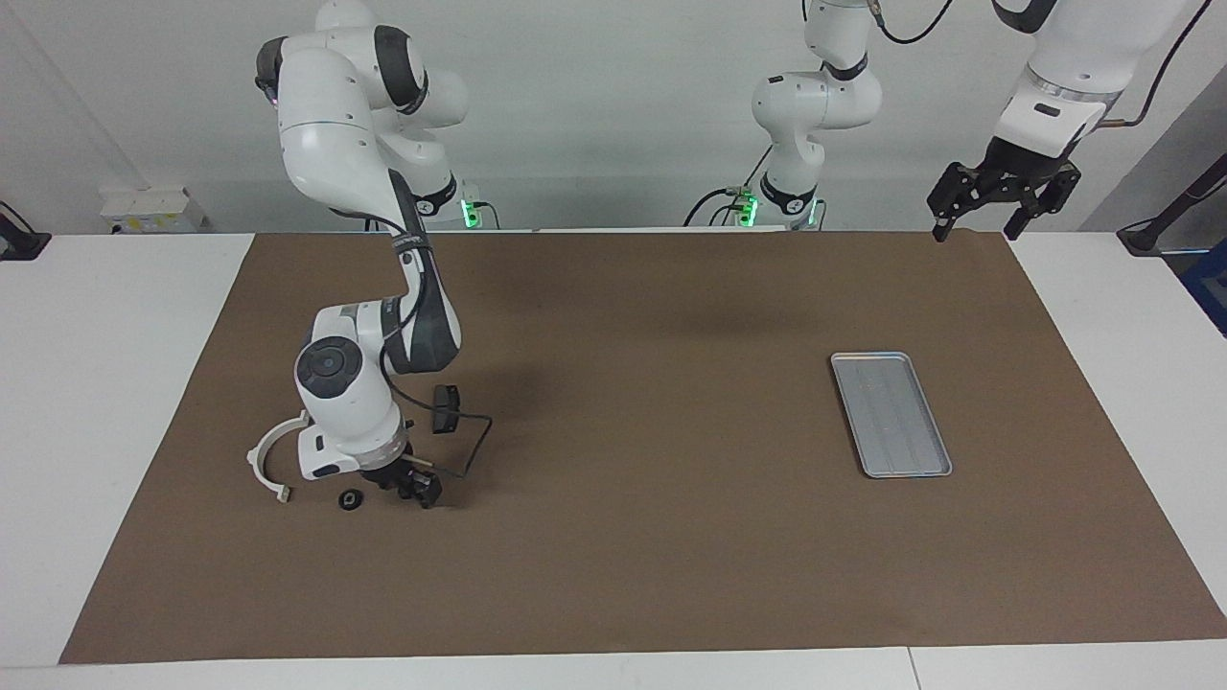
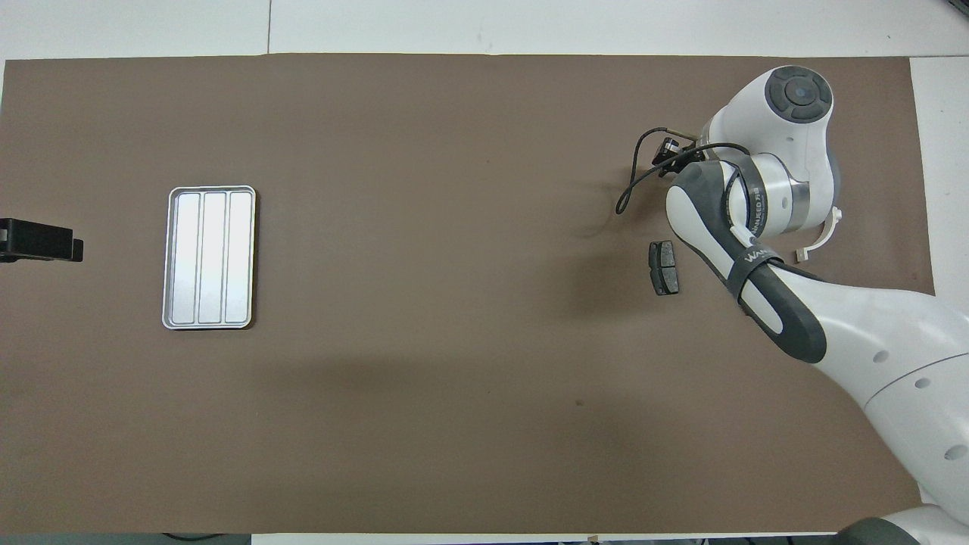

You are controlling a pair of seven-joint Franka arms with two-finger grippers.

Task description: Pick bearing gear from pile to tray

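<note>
The pile lies at the right arm's end of the brown mat: a white arc bracket (image 1: 271, 458) (image 2: 827, 235), a small black round piece (image 1: 351, 498) and a dark grey brake-pad plate (image 1: 446, 406) (image 2: 664, 267). My right gripper (image 1: 418, 489) (image 2: 671, 148) hangs low over the mat beside the black round piece, with the plate nearer to the robots. Its arm hides part of the bracket in the overhead view. The silver tray (image 1: 868, 357) (image 2: 168, 257) lies empty toward the left arm's end. My left gripper (image 1: 976, 232) (image 2: 38, 241) waits raised and open over the middle of the mat's edge at that end.
A black cable (image 1: 479, 441) loops from the right wrist down beside the gripper. The brown mat (image 1: 633, 402) covers most of the white table. A white box (image 1: 153, 209) sits on the table by the wall at the right arm's end.
</note>
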